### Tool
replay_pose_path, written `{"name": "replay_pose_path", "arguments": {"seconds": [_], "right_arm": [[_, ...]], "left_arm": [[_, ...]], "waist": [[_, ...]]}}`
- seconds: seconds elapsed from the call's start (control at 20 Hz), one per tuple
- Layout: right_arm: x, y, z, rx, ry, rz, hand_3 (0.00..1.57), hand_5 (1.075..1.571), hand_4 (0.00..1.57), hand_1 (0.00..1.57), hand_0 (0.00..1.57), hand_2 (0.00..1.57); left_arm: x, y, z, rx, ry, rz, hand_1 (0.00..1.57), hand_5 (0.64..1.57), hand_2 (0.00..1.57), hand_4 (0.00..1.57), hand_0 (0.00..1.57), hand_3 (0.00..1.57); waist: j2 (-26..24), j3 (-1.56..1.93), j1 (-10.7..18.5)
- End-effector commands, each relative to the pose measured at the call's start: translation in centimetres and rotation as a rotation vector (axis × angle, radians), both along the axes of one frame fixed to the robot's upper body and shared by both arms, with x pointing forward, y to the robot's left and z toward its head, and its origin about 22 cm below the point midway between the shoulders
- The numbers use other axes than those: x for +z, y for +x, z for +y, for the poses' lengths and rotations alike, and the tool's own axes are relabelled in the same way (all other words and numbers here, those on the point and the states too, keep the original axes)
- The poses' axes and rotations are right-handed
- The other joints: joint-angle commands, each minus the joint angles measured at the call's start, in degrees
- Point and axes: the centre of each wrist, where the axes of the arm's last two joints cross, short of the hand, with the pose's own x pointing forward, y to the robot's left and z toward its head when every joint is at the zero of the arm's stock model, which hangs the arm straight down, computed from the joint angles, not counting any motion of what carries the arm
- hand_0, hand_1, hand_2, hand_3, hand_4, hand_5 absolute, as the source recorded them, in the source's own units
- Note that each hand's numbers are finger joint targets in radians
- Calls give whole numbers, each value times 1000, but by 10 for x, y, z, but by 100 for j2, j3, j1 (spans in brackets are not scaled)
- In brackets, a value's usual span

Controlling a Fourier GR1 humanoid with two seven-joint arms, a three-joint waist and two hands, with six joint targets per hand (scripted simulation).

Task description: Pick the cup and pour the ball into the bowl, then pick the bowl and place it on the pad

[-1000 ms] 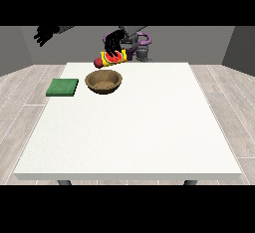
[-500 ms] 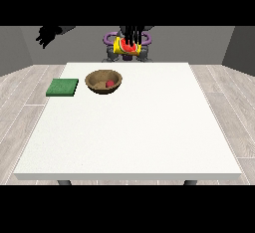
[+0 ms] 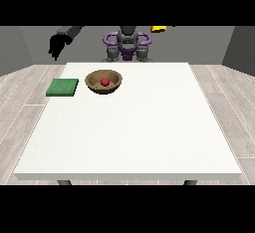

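Wooden bowl (image 3: 103, 82), stiff and probably light, is sitting on the bench (image 3: 129, 127) holding the ball (image 3: 105, 81); its rim suits grasping. Hand (image 3: 57, 46) fingers: cannot tell.

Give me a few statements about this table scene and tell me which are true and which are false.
1. The red ball lies inside the brown bowl. True.
2. The bowl stands on the green pad. False: it stands on the white table, beside the pad.
3. The pad lies near the table's edge at the view's left. True.
4. The hand at the view's left grips the bowl. False: it hangs in the air beyond the table, holding nothing.
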Motion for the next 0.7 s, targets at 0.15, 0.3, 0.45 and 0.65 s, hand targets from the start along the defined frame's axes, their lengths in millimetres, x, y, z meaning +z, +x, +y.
{"name": "replay_pose_path", "arguments": {"seconds": [0.15,0.3,0.45,0.65], "right_arm": [[-26,-5,25,-85,33,4,0,1566,719,0,0,0],[-37,-7,43,-77,59,-30,0,1567,741,0,0,0],[-53,-8,43,-122,87,-82,0,1567,741,0,0,0],[-50,24,65,-75,90,-71,0,1566,694,0,0,0]], "left_arm": [[38,1,95,-211,-427,-41,0,1566,0,1057,0,0],[51,-5,154,-212,-430,-74,0,1561,0,1053,0,0],[73,-9,174,-265,-424,-103,0,1555,0,1046,0,0],[72,-17,179,-252,-420,-92,0,1561,0,993,0,0]], "waist": [[462,49,566],[780,60,534],[1193,71,662],[1221,71,543]]}}
